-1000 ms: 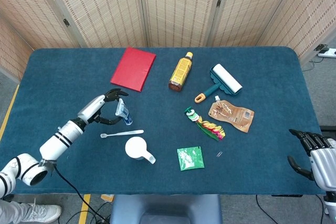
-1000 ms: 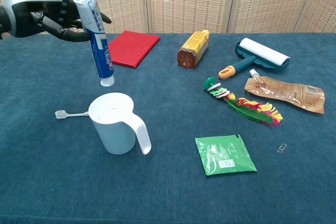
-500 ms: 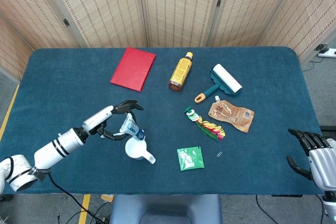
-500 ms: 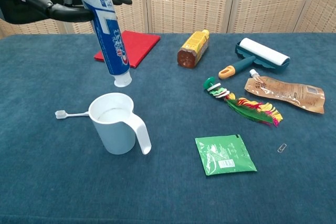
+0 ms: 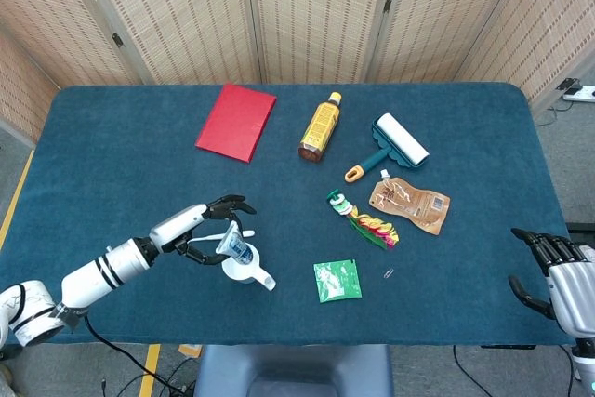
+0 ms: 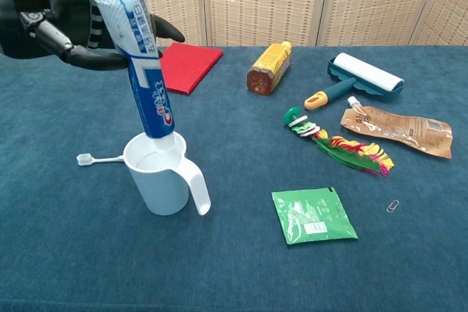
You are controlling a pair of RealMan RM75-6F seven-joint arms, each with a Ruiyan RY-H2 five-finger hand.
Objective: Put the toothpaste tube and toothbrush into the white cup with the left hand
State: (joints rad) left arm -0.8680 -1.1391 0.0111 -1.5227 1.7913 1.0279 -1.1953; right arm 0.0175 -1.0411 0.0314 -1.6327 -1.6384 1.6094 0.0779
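The left hand (image 6: 62, 23) gripped the tube (image 6: 144, 71), its cap end just inside the cup (image 6: 162, 184) below (step 1 of 2). Next: release, then fetch the toothbrush (image 6: 99, 158) beside the cup.

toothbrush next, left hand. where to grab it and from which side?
Take the toothbrush by its thin handle near mid-length, from above. It lies flat on the table with its head pointing away from the white cup and its other end hidden behind the cup, so the exposed stretch is the clear part. The left hand holds the toothpaste tube now.
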